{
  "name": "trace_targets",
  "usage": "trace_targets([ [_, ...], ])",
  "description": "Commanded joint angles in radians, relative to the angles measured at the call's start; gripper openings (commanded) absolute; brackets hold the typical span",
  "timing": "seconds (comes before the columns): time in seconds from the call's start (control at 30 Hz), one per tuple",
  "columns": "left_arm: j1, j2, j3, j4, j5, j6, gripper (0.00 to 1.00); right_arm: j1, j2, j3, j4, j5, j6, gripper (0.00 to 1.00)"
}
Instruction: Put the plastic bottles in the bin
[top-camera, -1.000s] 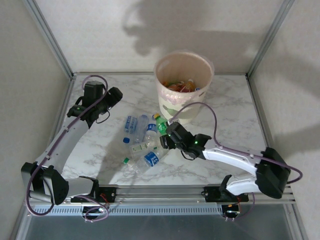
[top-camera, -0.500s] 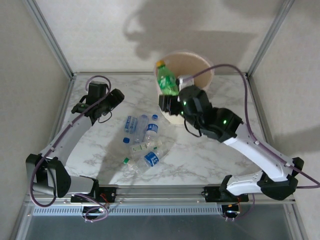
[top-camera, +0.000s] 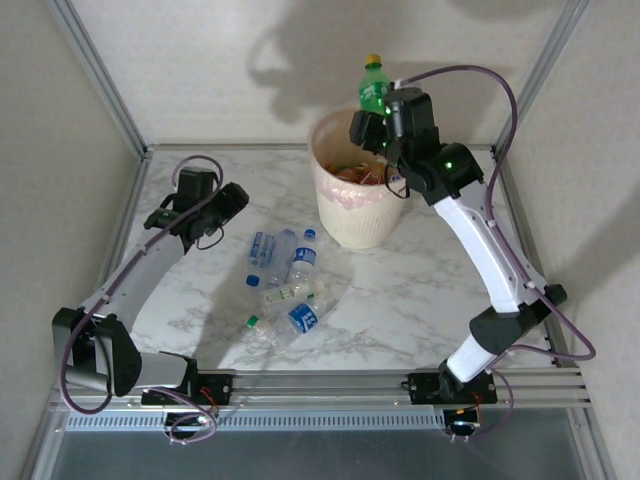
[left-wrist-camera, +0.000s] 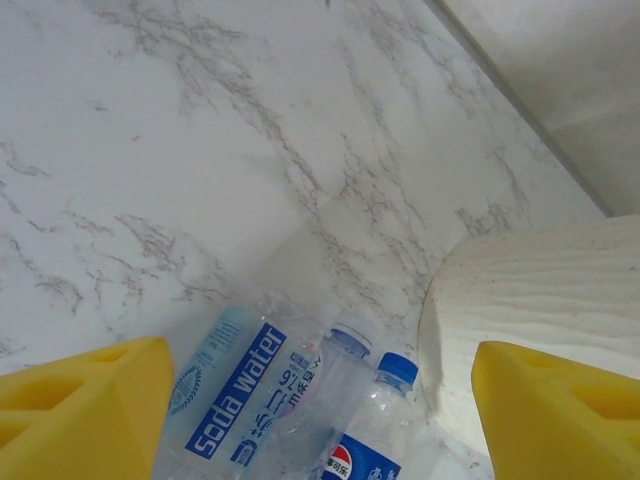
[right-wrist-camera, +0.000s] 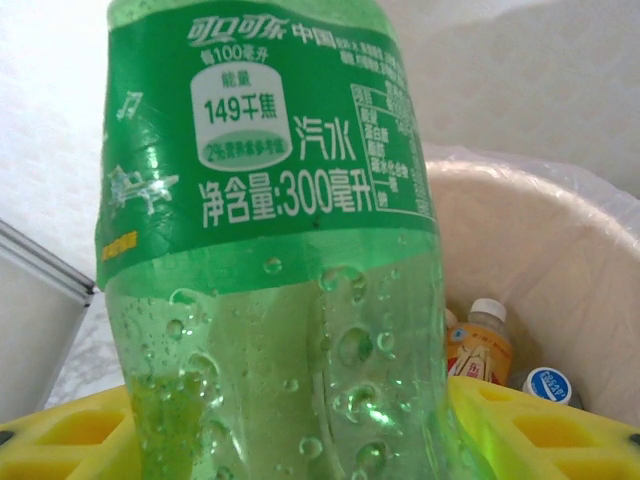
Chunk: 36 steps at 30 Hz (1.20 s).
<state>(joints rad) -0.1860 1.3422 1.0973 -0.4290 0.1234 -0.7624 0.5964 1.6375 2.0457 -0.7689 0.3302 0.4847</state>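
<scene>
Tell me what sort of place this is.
Most likely a robot test cell, not a home: a marble-patterned table walled by plain panels on aluminium posts, two arms bolted to a rail, and a bin beside loose bottles.

Top camera high behind the rig, looking down on marble table, left wrist low over clear bottles beside bin, right wrist close above bin rim, bin shared by all.

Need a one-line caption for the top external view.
Right pincer holds a green bottle upright over the bin; open left pincer hovers near clear bottles lying on the table.
</scene>
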Motion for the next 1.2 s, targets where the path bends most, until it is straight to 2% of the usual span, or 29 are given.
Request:
trace_targets([
  [0.0, 0.01, -0.045, -0.027, -0.013, -0.004, -0.003, 0.78, -0.032, 0.044, 0.051, -0.039, -0.087, 0.029, 0.49],
  [0.33, 0.01, -0.124, -0.095, -0.047, -0.027, -0.003, 0.79, -0.052, 0.159, 0.075, -0.042, -0.161, 0.053, 0.52],
  [0.5, 0.01, -0.157, -0.121, -0.115, -0.067, -0.003, 0.81, -0.053, 0.201, 0.105, -0.07, -0.157, 0.064, 0.72],
  [0.57, 0.01, -0.176, -0.13, -0.152, -0.088, -0.001, 0.82, -0.053, 0.202, 0.101, -0.07, -0.159, 0.065, 0.77],
  [0.7, 0.008, -0.222, -0.144, -0.241, -0.162, -0.002, 0.84, -0.053, 0.196, 0.102, -0.07, -0.166, 0.06, 0.8],
  [0.87, 0.0, -0.279, -0.169, -0.357, -0.216, -0.036, 0.84, -0.047, 0.158, 0.088, -0.055, -0.202, 0.05, 0.79],
  [1.0, -0.034, -0.329, -0.215, -0.459, -0.276, -0.098, 0.84, 0.017, 0.074, -0.017, 0.031, -0.261, -0.017, 0.78],
  [1.17, -0.086, -0.364, -0.313, -0.475, -0.27, -0.19, 0.83, 0.157, 0.006, -0.115, 0.069, -0.235, -0.083, 0.78],
])
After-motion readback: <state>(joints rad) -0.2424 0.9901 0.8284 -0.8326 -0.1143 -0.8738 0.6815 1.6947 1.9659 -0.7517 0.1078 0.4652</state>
